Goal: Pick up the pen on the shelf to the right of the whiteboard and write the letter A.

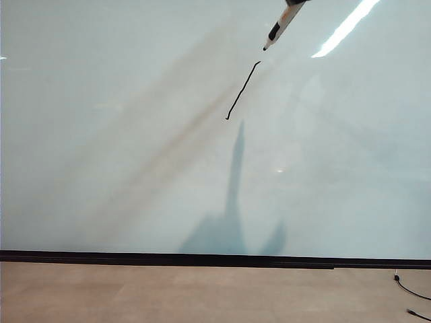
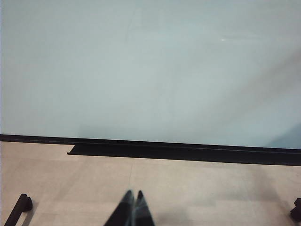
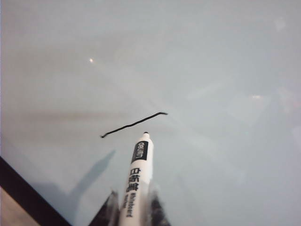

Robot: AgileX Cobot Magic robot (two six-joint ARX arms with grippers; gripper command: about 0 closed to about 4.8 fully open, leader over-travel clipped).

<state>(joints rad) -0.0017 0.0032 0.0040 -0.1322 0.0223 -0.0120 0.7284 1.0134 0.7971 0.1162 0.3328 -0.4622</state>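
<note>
The whiteboard [image 1: 121, 148] fills the exterior view. One slanted black line [image 1: 242, 91] is drawn on it; a whole letter A is not in view. My right gripper [image 1: 294, 2] enters at the top edge, shut on the pen [image 1: 281, 25]. The pen's black tip hangs just above and to the right of the line's upper end. In the right wrist view the pen [image 3: 139, 165] juts out from my right gripper [image 3: 134, 209], its tip just short of the line [image 3: 134, 124]. My left gripper [image 2: 133, 195] is shut and empty, low over the floor facing the whiteboard [image 2: 150, 70]. The shelf is out of view.
A black strip [image 1: 202, 259] runs along the board's bottom edge above the tan floor [image 1: 168, 293]. A black cable [image 1: 411, 293] lies at the floor's right. A black ledge [image 2: 164, 151] juts out below the board. Black feet [image 2: 19, 207] stand on the floor.
</note>
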